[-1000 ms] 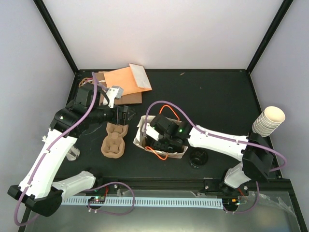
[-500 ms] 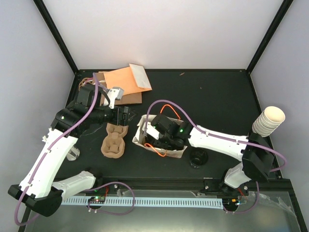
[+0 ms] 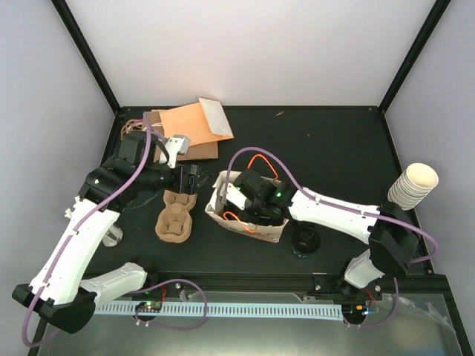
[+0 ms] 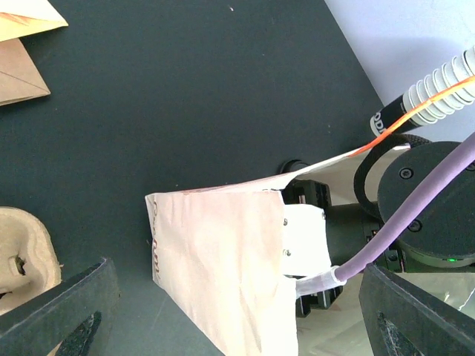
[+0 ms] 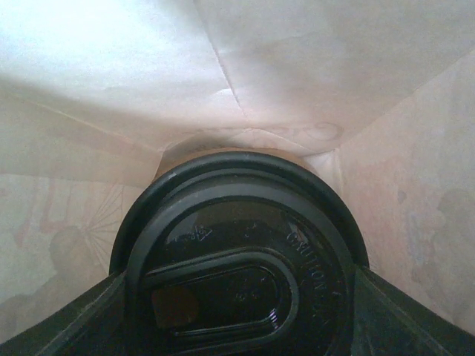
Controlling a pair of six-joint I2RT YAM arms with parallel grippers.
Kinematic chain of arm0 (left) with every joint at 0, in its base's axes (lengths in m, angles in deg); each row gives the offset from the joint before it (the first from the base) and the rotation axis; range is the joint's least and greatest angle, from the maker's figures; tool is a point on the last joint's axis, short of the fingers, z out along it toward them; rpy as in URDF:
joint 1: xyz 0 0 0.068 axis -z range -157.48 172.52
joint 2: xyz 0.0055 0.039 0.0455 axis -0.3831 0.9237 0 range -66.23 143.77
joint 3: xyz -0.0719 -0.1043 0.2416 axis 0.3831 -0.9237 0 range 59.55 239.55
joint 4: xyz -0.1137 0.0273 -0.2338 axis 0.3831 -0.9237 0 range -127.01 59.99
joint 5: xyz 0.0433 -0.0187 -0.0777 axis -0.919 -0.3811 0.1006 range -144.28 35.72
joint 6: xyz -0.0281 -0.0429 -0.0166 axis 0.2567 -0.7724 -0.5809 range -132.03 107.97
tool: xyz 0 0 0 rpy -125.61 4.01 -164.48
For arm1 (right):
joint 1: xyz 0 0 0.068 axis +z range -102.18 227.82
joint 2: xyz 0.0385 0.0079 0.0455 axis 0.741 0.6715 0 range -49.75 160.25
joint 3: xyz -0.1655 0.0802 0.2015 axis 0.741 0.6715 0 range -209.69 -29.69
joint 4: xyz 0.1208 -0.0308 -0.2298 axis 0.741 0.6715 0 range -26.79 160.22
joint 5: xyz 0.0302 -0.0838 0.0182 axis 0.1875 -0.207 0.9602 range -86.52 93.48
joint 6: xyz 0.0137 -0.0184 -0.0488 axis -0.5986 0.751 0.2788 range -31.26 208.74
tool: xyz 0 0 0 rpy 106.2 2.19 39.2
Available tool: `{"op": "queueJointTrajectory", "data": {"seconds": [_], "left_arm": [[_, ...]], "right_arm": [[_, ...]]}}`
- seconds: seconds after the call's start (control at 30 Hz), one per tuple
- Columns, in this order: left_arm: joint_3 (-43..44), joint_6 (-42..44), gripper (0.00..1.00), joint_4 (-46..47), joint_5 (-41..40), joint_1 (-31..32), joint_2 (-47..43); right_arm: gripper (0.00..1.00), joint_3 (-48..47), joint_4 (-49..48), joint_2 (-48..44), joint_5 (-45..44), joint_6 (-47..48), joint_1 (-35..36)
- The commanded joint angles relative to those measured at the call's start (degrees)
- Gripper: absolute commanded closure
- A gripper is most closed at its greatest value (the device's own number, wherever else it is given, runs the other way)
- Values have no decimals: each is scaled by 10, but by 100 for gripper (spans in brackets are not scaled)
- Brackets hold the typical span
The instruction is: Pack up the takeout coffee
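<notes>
**Coffee going into the bag, release yet to come**

The right claw [image 3: 239, 213] is reaching down into the open white paper bag [image 3: 273, 231] near the middle of the counter [image 3: 334, 148]. In the right wrist view the takeout coffee [image 5: 237, 259] is showing only its black lid, sitting deep between the bag's pale walls. The claw's fingers [image 5: 89, 315] are lying against the lid's two sides, so the claw is clamping the cup rather than hanging free around it. The lid is hiding the cup's body and the bag's floor, so it cannot be told whether the cup is resting on the bottom.

The left claw [image 3: 191, 178] is hovering just beside the bag's left side with its fingers spread wide and gripping nothing. Its wrist camera is looking at the bag's creased flank, with the right arm behind it.

As a judgement, the main step is nearly done, since the coffee is sitting inside the bag. Three things are left: settling the cup on the bottom, spreading the right claw, and drawing it out without dragging the thin paper along. Closing the bag's mouth may follow.

A tan pulp cup carrier [image 3: 174, 216] is lying left of the bag. A loose black lid [image 3: 304, 241] is sitting at the bag's right front. A stack of nested cups [image 3: 414, 185] is standing at the counter's right edge. None of these is being handled.
</notes>
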Motion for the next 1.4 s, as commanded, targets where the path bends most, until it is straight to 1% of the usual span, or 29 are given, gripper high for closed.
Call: {"op": "queueJointTrajectory", "data": {"seconds": [0.0,0.27,0.4,0.53,0.8,1.1,1.37], "left_arm": [[1,-7,9,-4,7,-4,-12],[1,-7,9,-3,10,-4,-12],[1,-7,9,-4,10,-4,-12],[1,-7,9,-6,11,-4,-13],[-2,-6,9,-12,25,-4,-12],[-25,-3,9,-30,52,-1,-7],[-40,-12,9,-32,66,23,4]], "right_arm": [[71,39,77,42,-67,-9,9],[71,57,49,14,-111,-19,56],[70,75,35,4,-78,-15,59],[70,71,48,6,-35,-12,47],[70,58,65,26,7,-14,0],[69,47,78,44,49,-15,-11],[69,40,86,49,51,-20,-28]]}}
